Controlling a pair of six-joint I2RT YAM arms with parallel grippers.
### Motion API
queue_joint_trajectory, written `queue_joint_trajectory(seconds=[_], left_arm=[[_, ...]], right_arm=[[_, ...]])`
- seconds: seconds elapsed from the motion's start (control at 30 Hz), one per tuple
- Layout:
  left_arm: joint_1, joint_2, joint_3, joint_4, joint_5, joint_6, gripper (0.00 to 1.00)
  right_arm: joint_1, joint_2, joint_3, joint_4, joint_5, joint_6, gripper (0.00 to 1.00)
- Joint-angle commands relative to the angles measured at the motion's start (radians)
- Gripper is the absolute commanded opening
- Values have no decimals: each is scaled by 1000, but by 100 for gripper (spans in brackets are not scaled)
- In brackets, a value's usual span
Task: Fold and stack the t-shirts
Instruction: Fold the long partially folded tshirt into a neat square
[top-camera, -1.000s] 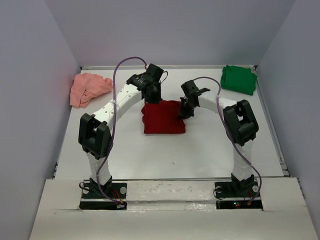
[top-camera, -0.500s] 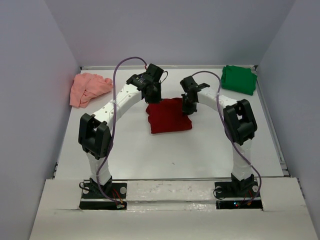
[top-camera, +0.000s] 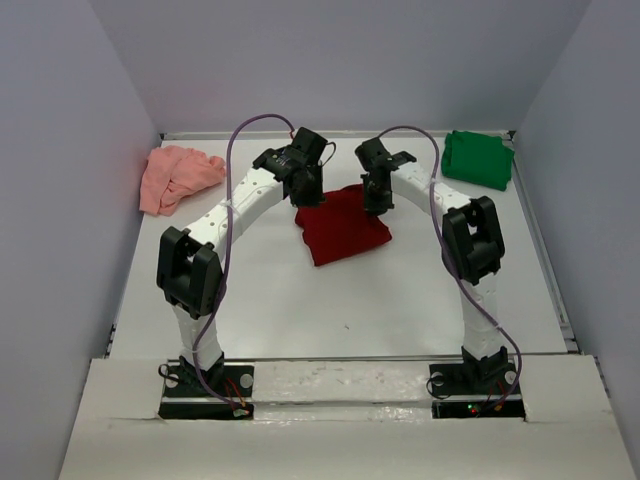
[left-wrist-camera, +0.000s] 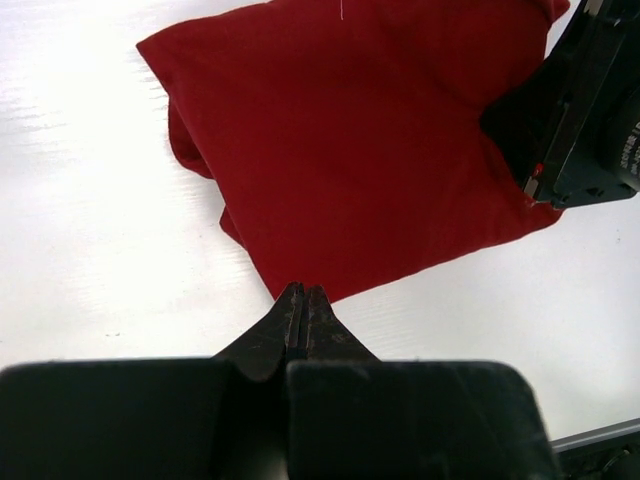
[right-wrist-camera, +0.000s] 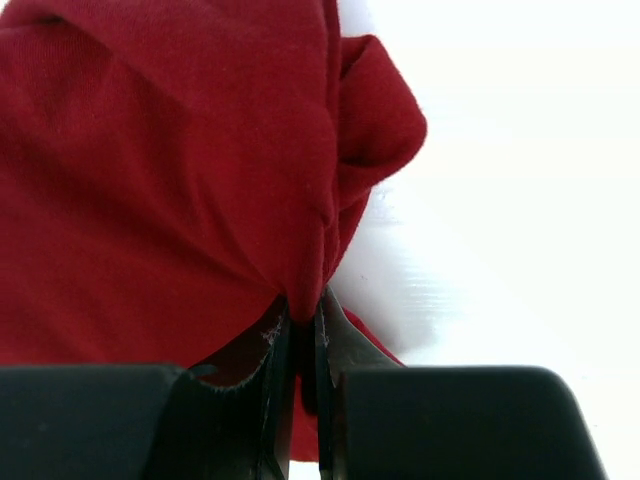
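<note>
- Top external view: the red t-shirt (top-camera: 345, 232) lies folded on the table (top-camera: 350, 300), between my arms.
- My right pincer (right-wrist-camera: 305, 310) grips a bunched fold of it.
- My left pincer (left-wrist-camera: 303, 295) is closed, its tips at the shirt's edge.
- The green t-shirt (top-camera: 478, 160) sits far right, the pink t-shirt (top-camera: 178, 175) far left.

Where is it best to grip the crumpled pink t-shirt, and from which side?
On the pink t-shirt, probably pinch the flap sticking out rightward, coming from above on that side: the heap sits close to the left wall, while that flap lies free.
</note>
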Motion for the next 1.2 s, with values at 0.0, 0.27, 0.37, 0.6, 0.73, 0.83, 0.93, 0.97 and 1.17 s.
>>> queue_joint_trajectory(seconds=[0.0, 0.27, 0.37, 0.6, 0.73, 0.83, 0.93, 0.97, 1.17], left_arm=[[-7, -14, -4, 10, 2, 12, 0], [-8, -10, -19, 23, 13, 14, 0], [-8, -14, -16, 18, 8, 17, 0], [-8, -14, -4, 6, 5, 22, 0], [-8, -19, 5, 3, 4, 22, 0], [-10, -19, 5, 1, 5, 23, 0], [-10, -14, 5, 3, 7, 23, 0], [-10, -14, 4, 3, 13, 23, 0], [-8, -17, -2, 7, 13, 23, 0]], right_arm=[[9, 15, 115, -47, 64, -30, 0], [9, 60, 226, -107, 89, -51, 0], [9, 66, 217, -102, 67, -40, 0], [9, 76, 111, -58, 10, -10, 0], [9, 75, 30, -19, -23, 13, 0], [20, 63, -7, 8, -46, 21, 0], [29, 57, -42, 24, -40, 32, 0], [29, 57, -50, 27, -42, 36, 0], [29, 44, -104, 38, -25, 62, 0]])
